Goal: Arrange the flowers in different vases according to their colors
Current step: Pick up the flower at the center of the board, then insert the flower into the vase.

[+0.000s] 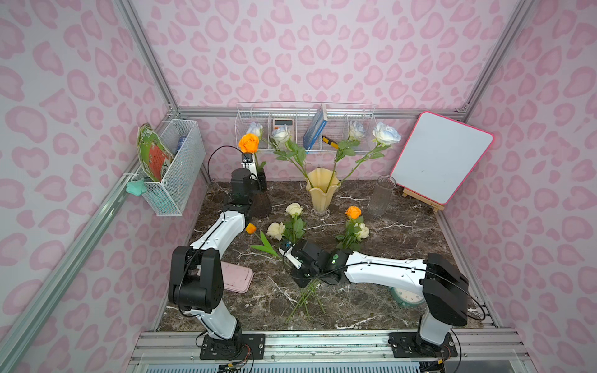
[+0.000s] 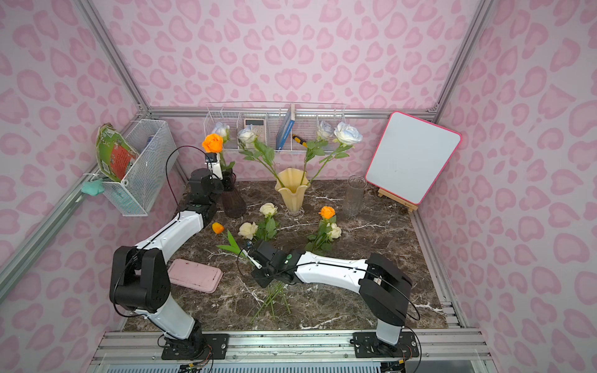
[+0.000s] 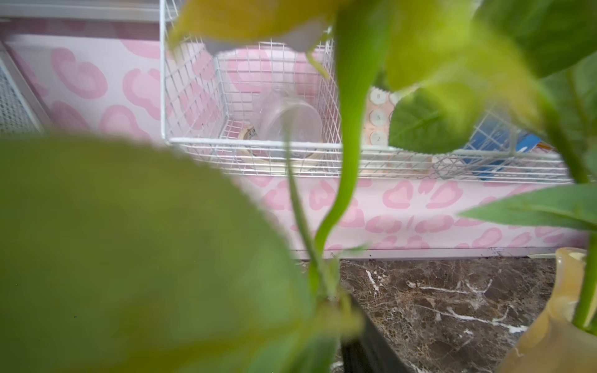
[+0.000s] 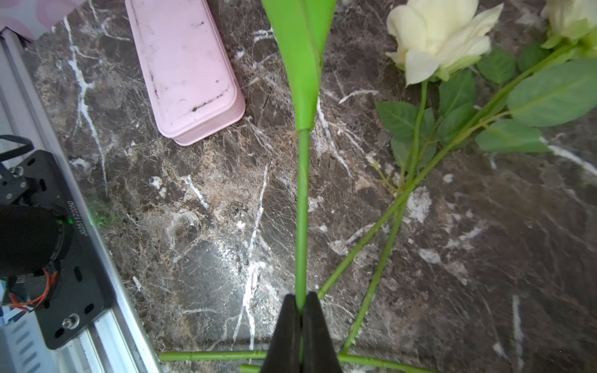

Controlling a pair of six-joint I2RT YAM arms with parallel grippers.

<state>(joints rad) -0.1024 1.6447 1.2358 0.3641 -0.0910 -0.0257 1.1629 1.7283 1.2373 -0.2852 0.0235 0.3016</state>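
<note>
- Presently found the right pincer (image 4: 300,298) clenched on the green stem of the orange tulip (image 1: 250,228), just above other stems lying on the bench (image 1: 403,232). Noted the bud close to the left forearm and the broad leaves between bud and pincer.
- Found the left pincer (image 1: 247,158) up at the stem of an orange rose (image 1: 249,143), just below the bloom. Found it released, though cannot tell whether still opening; saw blurred leaves across the left wrist view.
- Traced that rose's stem down into the dark purple vase (image 2: 234,202), at the back left of the bench.
- Counted four pale blue-white roses (image 1: 386,133) standing in the yellow vase (image 1: 322,190), at the back centre, fanned to both sides.
- Noted the clear glass cylinder (image 1: 382,195) upright to the right of the yellow vase, near a whiteboard (image 1: 442,158) on its easel.
- Counted three cream roses (image 1: 294,209) and a second orange rose (image 1: 353,212) lying on the bench in front of the yellow vase, with stems crossed beneath the right wrist.
- Recorded a pink tin (image 1: 237,277) flat on the bench beside the left arm.
</note>
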